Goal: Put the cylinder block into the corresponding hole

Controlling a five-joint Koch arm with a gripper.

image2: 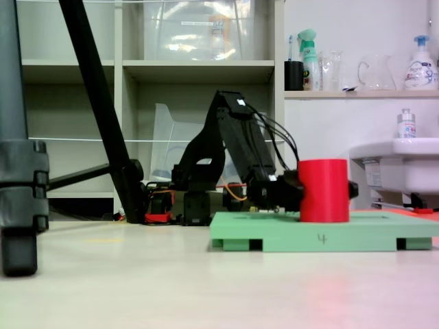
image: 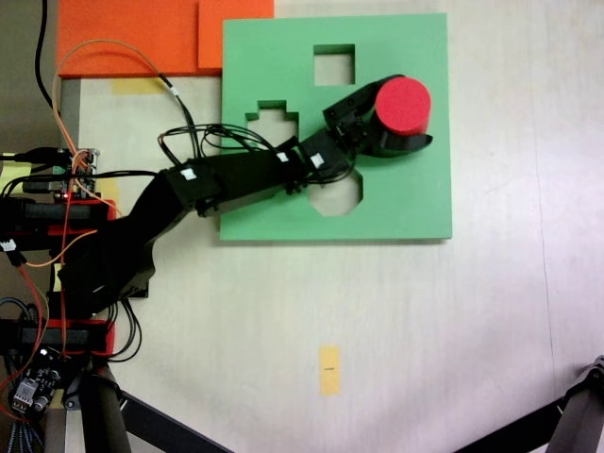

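A fixed view from above shows the gripper [image: 404,127] reaching out over the green foam board [image: 415,203], its fingers closed around the sides of the cylinder block [image: 404,102], which sits upright between them with its flat red top facing the camera. The grip is taken about halfway up the block's wall, likely so the body stays vertical and can drop straight down.

In the low fixed view the cylinder block [image2: 323,190] stands with its base at the board's [image2: 322,236] top surface, the gripper [image2: 299,193] pressed against its left side. Whether the base already sits a little way inside the circular hole or merely rests on the foam I cannot tell; the block hides the hole itself from both cameras.

From the fingers, the square cutout [image: 334,64] lies up and to the left in the top-down view, the stepped cutout [image: 274,118] further left past the wrist, and the octagonal cutout [image: 338,193] below, partly under the arm. The block lies well clear of all three, which fits the round opening being right beneath it. Judging by this, the step in hand is the final seating and release.
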